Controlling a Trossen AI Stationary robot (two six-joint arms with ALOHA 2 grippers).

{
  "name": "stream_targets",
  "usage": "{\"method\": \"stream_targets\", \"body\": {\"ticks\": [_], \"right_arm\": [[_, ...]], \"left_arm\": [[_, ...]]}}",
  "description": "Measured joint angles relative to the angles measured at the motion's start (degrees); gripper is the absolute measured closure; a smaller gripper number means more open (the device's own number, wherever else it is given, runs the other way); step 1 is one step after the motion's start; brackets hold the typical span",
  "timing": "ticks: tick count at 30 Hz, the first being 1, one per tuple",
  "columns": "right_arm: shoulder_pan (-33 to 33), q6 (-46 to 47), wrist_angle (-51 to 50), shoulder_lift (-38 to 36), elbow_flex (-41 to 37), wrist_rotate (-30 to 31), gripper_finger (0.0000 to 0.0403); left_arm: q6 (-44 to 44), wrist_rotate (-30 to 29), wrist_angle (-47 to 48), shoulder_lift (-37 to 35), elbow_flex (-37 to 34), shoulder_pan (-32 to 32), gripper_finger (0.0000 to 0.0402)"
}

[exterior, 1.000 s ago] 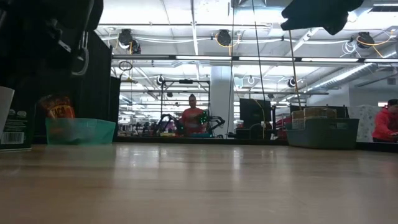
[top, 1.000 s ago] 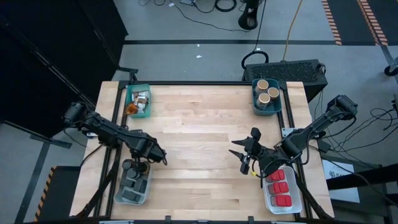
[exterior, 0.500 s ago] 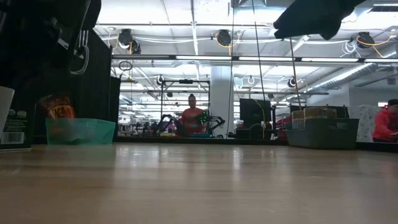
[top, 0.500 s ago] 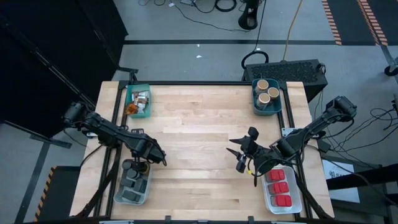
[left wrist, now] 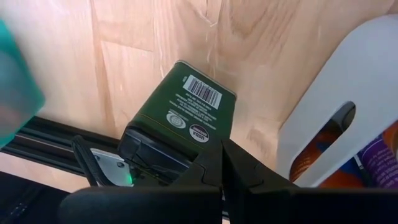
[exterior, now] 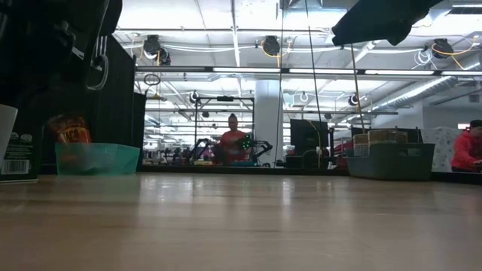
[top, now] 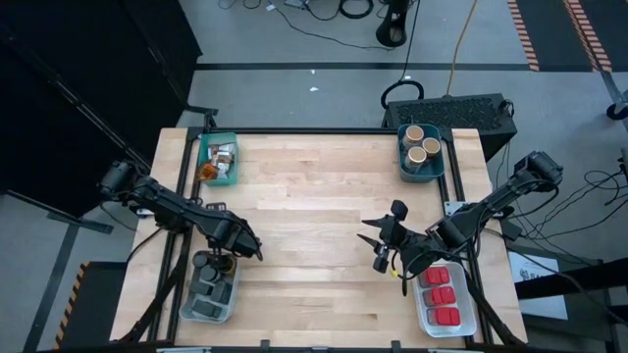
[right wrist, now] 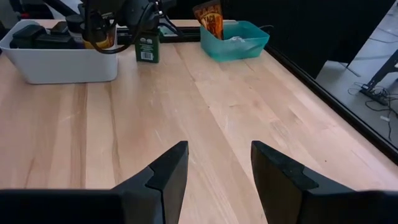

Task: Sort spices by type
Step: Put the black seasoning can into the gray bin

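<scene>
Wooden table (top: 314, 196) spreads beneath my two dark arms. Beside my left gripper (top: 257, 252) sits a white bin (top: 210, 294) of dark jars; by my right gripper (top: 378, 249) a clear bin (top: 444, 299) of red tins. Farther off, one teal bin (top: 218, 160) holds packets, another (top: 421, 151) tan cylinders. My left gripper is clenched, holding nothing, a green tin (left wrist: 180, 115) standing just below it. My right gripper hangs released, fingers apart, over bare wood.

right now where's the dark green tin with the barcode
The dark green tin stands on the table's left edge, just beyond the white bin, with the shut left pincer beside that bin.
</scene>
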State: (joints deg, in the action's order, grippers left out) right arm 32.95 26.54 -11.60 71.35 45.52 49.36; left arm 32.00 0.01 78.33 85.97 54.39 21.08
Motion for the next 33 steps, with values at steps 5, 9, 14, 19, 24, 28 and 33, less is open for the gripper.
{"method": "stream_targets", "body": {"ticks": [5, 9, 14, 19, 24, 28, 33], "right_arm": [[0.0, 1.5, 0.0, 0.0, 0.0, 0.0, 0.0243], [0.0, 1.7, 0.0, 0.0, 0.0, 0.0, 0.0243], [0.0, 1.7, 0.0, 0.0, 0.0, 0.0, 0.0243], [0.0, 1.5, 0.0, 0.0, 0.0, 0.0, 0.0243], [0.0, 1.3, -0.1, 0.0, 0.0, 0.0, 0.0243], [0.0, 1.3, -0.2, 0.0, 0.0, 0.0, 0.0243], [0.0, 1.3, -0.2, 0.0, 0.0, 0.0, 0.0243]], "left_arm": [[-0.4, -0.3, 0.0, 0.0, 0.0, 0.0, 0.0402], [-1.3, -0.3, 0.1, 0.0, 0.0, 0.0, 0.0401], [-2.4, -0.7, 0.1, 0.0, 0.0, 0.0, 0.0402], [-2.5, -1.6, -0.2, 0.0, 0.0, 0.0, 0.0402], [-2.8, -1.8, -1.7, 0.0, 0.0, 0.0, 0.0401], [-3.0, -2.2, -1.7, 0.0, 0.0, 0.0, 0.0401], [-3.9, -3.7, -1.7, 0.0, 0.3, -0.6, 0.0401]]}}
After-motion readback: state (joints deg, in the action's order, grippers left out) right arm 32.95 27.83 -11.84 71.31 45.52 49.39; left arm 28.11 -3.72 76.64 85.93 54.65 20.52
